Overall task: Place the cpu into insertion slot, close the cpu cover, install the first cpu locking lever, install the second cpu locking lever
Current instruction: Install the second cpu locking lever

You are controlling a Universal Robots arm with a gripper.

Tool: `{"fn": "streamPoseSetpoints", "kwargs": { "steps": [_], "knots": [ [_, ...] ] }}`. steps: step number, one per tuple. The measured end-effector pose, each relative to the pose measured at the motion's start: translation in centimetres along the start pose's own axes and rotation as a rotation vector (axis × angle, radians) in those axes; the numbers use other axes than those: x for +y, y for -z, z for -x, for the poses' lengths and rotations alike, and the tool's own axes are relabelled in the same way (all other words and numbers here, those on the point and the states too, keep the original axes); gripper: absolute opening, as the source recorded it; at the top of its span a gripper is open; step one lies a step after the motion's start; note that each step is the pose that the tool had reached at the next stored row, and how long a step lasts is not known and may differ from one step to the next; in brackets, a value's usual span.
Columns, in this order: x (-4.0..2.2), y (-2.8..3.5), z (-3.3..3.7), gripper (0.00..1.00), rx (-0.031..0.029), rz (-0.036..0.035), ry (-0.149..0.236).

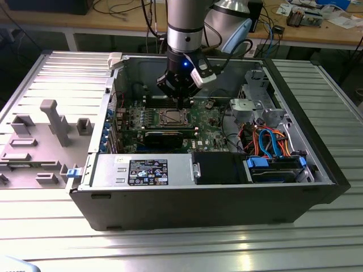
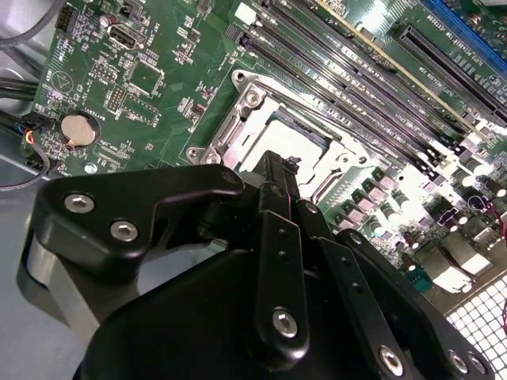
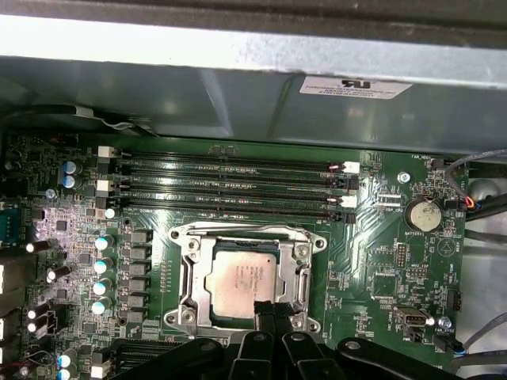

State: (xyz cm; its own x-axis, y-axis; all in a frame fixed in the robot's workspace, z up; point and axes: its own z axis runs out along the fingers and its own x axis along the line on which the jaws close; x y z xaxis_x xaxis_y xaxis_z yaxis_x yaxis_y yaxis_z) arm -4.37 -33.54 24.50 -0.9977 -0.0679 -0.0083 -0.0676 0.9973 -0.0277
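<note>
Arm: the robot arm (image 1: 184, 28) comes down from above into the open computer case (image 1: 204, 192), which lies on its side on the ribbed metal counter (image 1: 170, 249).
Gripper: the gripper (image 1: 180, 103) hangs over the green motherboard (image 1: 207, 119), its tip just at the edge of the socket; in the first wrist view its black fingertips (image 3: 265, 310) meet the rim of the socket at the side nearest the camera.
Jaws: drawn together into a narrow point, with nothing seen between them; in the second wrist view the fingers (image 2: 277, 190) lie side by side with no gap.
Cpu: the cpu (image 3: 242, 279), silver-grey and square, sits flat inside the insertion slot (image 3: 198, 273); in the exterior view it shows as a pale square (image 1: 172, 118) in the middle of the board.
Cpu cover: the cpu cover (image 3: 303, 265) lies down around the chip as a silver frame, its cut-out middle leaving the chip's top bare.
Locking levers: cannot tell from these views whether they are latched.
Memory slots: four long black memory slots (image 3: 230, 186) run parallel beside the socket, between it and the grey case wall (image 3: 238, 103).
Coin battery: a round coin battery (image 3: 422, 214) sits on the board, apart from the socket.
Capacitors: a row of small capacitors (image 3: 101, 265) stands on the socket's other side.
Drive bay: blue and orange cables (image 1: 266, 141) gather at the exterior view's right end of the case.
Holder tray: a grey tray with upright blocks lies on the counter at the exterior view's left.
</note>
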Motion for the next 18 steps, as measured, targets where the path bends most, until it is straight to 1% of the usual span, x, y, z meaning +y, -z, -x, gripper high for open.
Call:
{"fn": "streamPoseSetpoints", "kwargs": {
  "steps": [2,5,9,10,12,13,15,18],
  "knots": [
    [-0.04,0.01,0.00,0.11,0.0001,-0.0002,0.000],
    [-0.39,-0.06,-0.03,0.11,0.0001,-0.0001,0.000],
    [-1.32,-0.27,-0.09,0.11,0.0000,-0.0001,0.000],
    [-1.78,-0.35,-0.12,0.11,-0.0001,0.0001,0.000],
    [-2.38,-0.44,-0.18,0.11,0.0000,0.0004,0.000],
    [-2.75,-0.50,-0.26,0.11,-0.0001,0.0020,0.000],
    [-3.02,-0.54,-0.47,0.11,-0.0004,0.0064,-0.001],
    [-3.30,-0.57,-0.90,0.11,-0.0014,0.0212,-0.001]
  ]
}}
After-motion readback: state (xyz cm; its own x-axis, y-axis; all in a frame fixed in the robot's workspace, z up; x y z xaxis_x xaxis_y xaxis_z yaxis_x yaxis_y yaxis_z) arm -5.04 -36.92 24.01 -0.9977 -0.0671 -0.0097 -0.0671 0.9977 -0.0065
